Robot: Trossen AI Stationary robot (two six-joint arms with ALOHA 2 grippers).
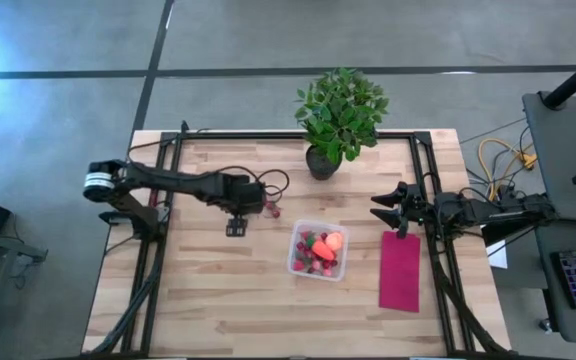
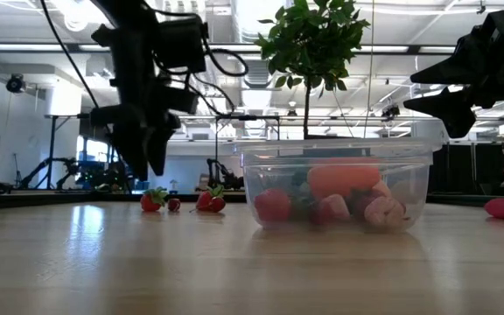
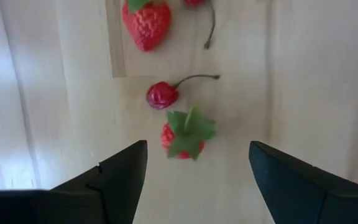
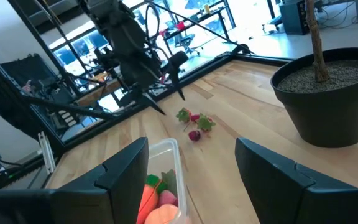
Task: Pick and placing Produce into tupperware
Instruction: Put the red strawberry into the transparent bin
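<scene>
The clear tupperware (image 1: 318, 251) sits upright and uncovered just left of the magenta cloth (image 1: 400, 271), holding red pieces and a round orange fruit (image 1: 334, 241). Two strawberries (image 3: 186, 134) and two cherries (image 3: 162, 95) lie loose farther left.

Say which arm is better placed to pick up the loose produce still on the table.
Left. Its open tool hovers directly over a strawberry and cherry beside the tupperware. The right tool waits open above the magenta cloth, farther off.
</scene>
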